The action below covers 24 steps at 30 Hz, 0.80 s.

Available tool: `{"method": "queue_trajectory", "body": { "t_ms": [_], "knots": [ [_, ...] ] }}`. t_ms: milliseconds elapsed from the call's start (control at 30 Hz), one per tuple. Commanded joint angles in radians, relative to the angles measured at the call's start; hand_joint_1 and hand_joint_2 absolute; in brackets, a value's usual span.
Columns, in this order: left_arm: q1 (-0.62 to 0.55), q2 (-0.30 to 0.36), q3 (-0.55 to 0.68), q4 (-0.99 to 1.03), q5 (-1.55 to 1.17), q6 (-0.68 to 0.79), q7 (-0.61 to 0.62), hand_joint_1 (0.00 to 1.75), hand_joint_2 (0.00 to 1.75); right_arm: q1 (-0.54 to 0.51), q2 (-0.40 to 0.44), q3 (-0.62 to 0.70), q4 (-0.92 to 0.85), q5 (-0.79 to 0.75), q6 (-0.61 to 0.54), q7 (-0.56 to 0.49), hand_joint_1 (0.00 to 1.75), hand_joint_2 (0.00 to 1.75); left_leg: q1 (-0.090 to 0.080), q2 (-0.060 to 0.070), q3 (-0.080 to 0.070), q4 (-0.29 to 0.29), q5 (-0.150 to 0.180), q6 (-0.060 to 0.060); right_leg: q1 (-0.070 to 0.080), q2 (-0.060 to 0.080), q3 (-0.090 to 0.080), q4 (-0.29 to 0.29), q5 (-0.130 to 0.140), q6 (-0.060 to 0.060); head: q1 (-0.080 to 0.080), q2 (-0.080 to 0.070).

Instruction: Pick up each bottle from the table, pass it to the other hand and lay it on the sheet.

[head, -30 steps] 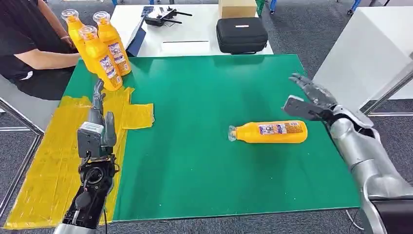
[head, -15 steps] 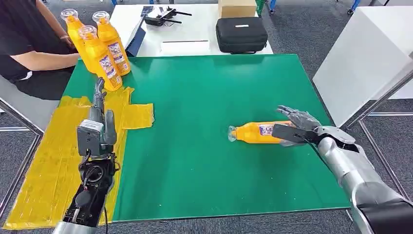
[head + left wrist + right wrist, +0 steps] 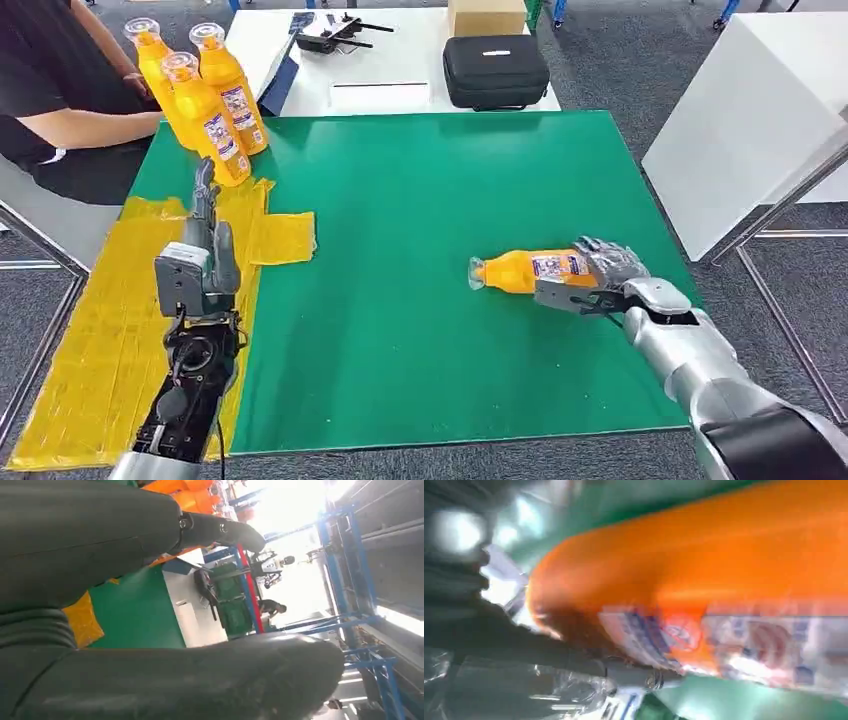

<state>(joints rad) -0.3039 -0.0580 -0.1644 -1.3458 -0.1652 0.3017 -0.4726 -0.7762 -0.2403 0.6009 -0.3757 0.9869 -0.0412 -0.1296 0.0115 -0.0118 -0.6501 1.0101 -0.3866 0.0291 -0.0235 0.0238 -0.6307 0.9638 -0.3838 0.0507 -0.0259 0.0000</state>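
Green mat holds one lying bottle w/ our right hand open over its base, left hand fingers apart & empty over the yellow sheet, so we judge pickup underway, handover & laying left.

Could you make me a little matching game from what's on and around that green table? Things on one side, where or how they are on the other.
Things:
1. lying bottle
2. three upright bottles
3. black case
4. left hand

Places or states:
A. on the white table behind the green one
B. raised over the yellow sheet, holding nothing
C. on its side on the green mat, with the right hand open over its base
D. standing at the mat's far left corner, by the seated person

Pairs: 1-C, 2-D, 3-A, 4-B
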Motion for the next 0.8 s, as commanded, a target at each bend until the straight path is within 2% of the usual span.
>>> {"method": "queue_trajectory", "body": {
  "t_ms": [33, 67, 167, 200, 233, 267, 300, 333, 367, 400, 433, 467, 500, 533, 600, 633, 667, 700, 767, 800],
  "knots": [
    [-0.093, -0.009, -0.057, 0.087, 0.029, -0.003, 0.017, 0.0, 0.0, 0.102, 0.158, 0.151, 0.171, 0.09, 0.076, 0.115, 1.55, 1.75, 0.003, 0.0, 0.008, -0.002, -0.001, -0.001, 0.004, -0.003, 0.009, -0.003, -0.001, -0.003, 0.002, 0.0],
    [-0.093, -0.007, -0.057, 0.084, 0.034, 0.004, 0.018, 0.0, 0.0, 0.122, 0.168, 0.156, 0.172, 0.098, 0.078, 0.122, 1.75, 1.75, 0.003, 0.002, 0.011, -0.002, -0.002, -0.002, 0.004, -0.002, 0.011, -0.004, -0.001, -0.004, 0.001, 0.0],
    [-0.087, 0.005, -0.06, 0.065, 0.045, 0.017, 0.021, 0.0, 0.0, 0.171, 0.194, 0.164, 0.172, 0.109, 0.088, 0.129, 1.75, 1.75, 0.004, 0.004, 0.019, -0.002, -0.006, -0.006, 0.005, 0.004, 0.015, -0.004, -0.003, -0.005, 0.002, 0.0],
    [-0.087, 0.007, -0.06, 0.064, 0.046, 0.018, 0.022, 0.0, 0.0, 0.175, 0.197, 0.165, 0.172, 0.11, 0.088, 0.13, 1.75, 1.75, 0.004, 0.007, 0.022, -0.003, -0.007, -0.007, 0.006, 0.005, 0.017, -0.004, -0.005, -0.009, 0.002, 0.0],
    [-0.086, 0.007, -0.06, 0.063, 0.048, 0.021, 0.023, 0.0, 0.0, 0.18, 0.201, 0.163, 0.172, 0.109, 0.093, 0.131, 1.75, 1.75, 0.005, 0.01, 0.029, -0.003, -0.014, -0.008, 0.007, 0.01, 0.023, -0.005, -0.007, -0.009, 0.002, 0.0],
    [-0.085, 0.007, -0.06, 0.063, 0.048, 0.021, 0.023, 0.0, 0.0, 0.181, 0.203, 0.163, 0.172, 0.109, 0.093, 0.131, 1.75, 1.75, 0.004, 0.009, 0.033, -0.004, -0.015, -0.007, 0.006, 0.007, 0.024, -0.005, -0.008, -0.01, 0.001, 0.0],
    [-0.084, 0.007, -0.06, 0.063, 0.049, 0.024, 0.025, 0.0, 0.0, 0.183, 0.204, 0.163, 0.171, 0.11, 0.094, 0.132, 1.75, 1.75, 0.005, 0.011, 0.041, -0.003, -0.021, -0.006, 0.007, 0.011, 0.024, -0.005, -0.012, -0.01, 0.003, 0.0],
    [-0.084, 0.006, -0.061, 0.063, 0.049, 0.025, 0.025, 0.0, 0.0, 0.183, 0.204, 0.162, 0.17, 0.11, 0.094, 0.132, 1.75, 1.75, 0.006, 0.011, 0.043, -0.004, -0.021, -0.005, 0.008, 0.01, 0.026, -0.007, -0.012, -0.012, 0.001, 0.0],
    [-0.084, 0.007, -0.062, 0.063, 0.049, 0.026, 0.026, 0.0, 0.0, 0.184, 0.204, 0.155, 0.168, 0.106, 0.091, 0.133, 1.75, 1.75, 0.006, 0.014, 0.046, -0.003, -0.024, -0.007, 0.009, 0.013, 0.029, -0.005, -0.014, -0.01, 0.002, 0.0],
    [-0.084, 0.006, -0.062, 0.068, 0.048, 0.032, 0.029, 0.0, 0.0, 0.18, 0.204, 0.127, 0.162, 0.083, 0.075, 0.125, 1.75, 1.75, 0.006, 0.012, 0.046, -0.005, -0.022, -0.007, 0.009, 0.01, 0.029, -0.007, -0.013, -0.011, 0.002, 0.0],
    [-0.083, 0.006, -0.063, 0.069, 0.048, 0.032, 0.029, 0.0, 0.0, 0.174, 0.204, 0.127, 0.161, 0.083, 0.077, 0.125, 1.75, 1.75, 0.007, 0.015, 0.054, -0.003, -0.027, -0.006, 0.01, 0.014, 0.035, -0.005, -0.016, -0.012, 0.002, 0.0],
    [-0.084, 0.006, -0.062, 0.074, 0.049, 0.033, 0.032, 0.0, 0.0, 0.17, 0.204, 0.111, 0.157, 0.069, 0.07, 0.118, 1.75, 1.75, 0.007, 0.015, 0.049, -0.003, -0.025, -0.008, 0.01, 0.014, 0.031, -0.005, -0.014, -0.013, 0.002, 0.0],
    [-0.084, 0.007, -0.062, 0.08, 0.051, 0.033, 0.034, 0.0, 0.0, 0.164, 0.204, 0.096, 0.154, 0.057, 0.064, 0.108, 1.75, 1.75, 0.009, 0.019, 0.058, 0.001, -0.033, -0.009, 0.012, 0.02, 0.04, -0.001, -0.02, -0.012, 0.002, 0.0],
    [-0.084, 0.007, -0.062, 0.085, 0.052, 0.031, 0.037, 0.0, 0.0, 0.158, 0.205, 0.083, 0.153, 0.047, 0.057, 0.1, 1.75, 1.75, 0.009, 0.017, 0.058, -0.001, -0.031, -0.009, 0.011, 0.016, 0.039, -0.002, -0.02, -0.012, 0.002, 0.0],
    [-0.081, 0.009, -0.058, 0.096, 0.073, 0.012, 0.049, 0.0, 0.0, 0.141, 0.208, 0.041, 0.146, 0.014, 0.037, 0.078, 1.75, 1.75, 0.008, 0.019, 0.058, 0.001, -0.032, -0.011, 0.011, 0.018, 0.039, 0.001, -0.021, -0.014, 0.002, 0.0],
    [-0.079, 0.009, -0.055, 0.098, 0.085, 0.004, 0.054, 0.0, 0.0, 0.138, 0.21, 0.018, 0.136, -0.009, 0.023, 0.055, 1.75, 1.75, 0.01, 0.023, 0.063, 0.001, -0.033, -0.01, 0.013, 0.023, 0.046, 0.0, -0.02, -0.013, 0.002, 0.0],
    [-0.077, 0.009, -0.048, 0.106, 0.112, -0.021, 0.068, 0.0, 0.0, 0.125, 0.218, -0.054, 0.126, -0.079, 0.002, -0.006, 1.75, 1.75, 0.01, 0.021, 0.059, -0.003, -0.03, -0.011, 0.012, 0.02, 0.047, -0.003, -0.017, -0.014, 0.002, 0.0],
    [-0.076, 0.01, -0.046, 0.111, 0.114, -0.024, 0.067, 0.0, 0.0, 0.11, 0.221, -0.056, 0.124, -0.08, 0.015, -0.006, 1.75, 1.75, 0.011, 0.025, 0.063, -0.002, -0.031, -0.011, 0.013, 0.025, 0.054, -0.002, -0.018, -0.014, 0.002, 0.0],
    [-0.076, 0.01, -0.046, 0.111, 0.115, -0.024, 0.066, 0.0, 0.0, 0.108, 0.222, -0.056, 0.123, -0.08, 0.016, -0.007, 1.75, 1.75, 0.01, 0.026, 0.062, -0.002, -0.031, -0.012, 0.012, 0.025, 0.052, -0.001, -0.017, -0.015, 0.002, 0.0],
    [-0.077, 0.008, -0.041, 0.115, 0.132, -0.04, 0.068, 0.0, 0.0, 0.115, 0.223, -0.096, 0.108, -0.118, -0.004, -0.035, 1.75, 1.75, 0.011, 0.026, 0.065, -0.001, -0.032, -0.012, 0.012, 0.027, 0.054, -0.001, -0.019, -0.015, 0.002, 0.0]
  ]
}}
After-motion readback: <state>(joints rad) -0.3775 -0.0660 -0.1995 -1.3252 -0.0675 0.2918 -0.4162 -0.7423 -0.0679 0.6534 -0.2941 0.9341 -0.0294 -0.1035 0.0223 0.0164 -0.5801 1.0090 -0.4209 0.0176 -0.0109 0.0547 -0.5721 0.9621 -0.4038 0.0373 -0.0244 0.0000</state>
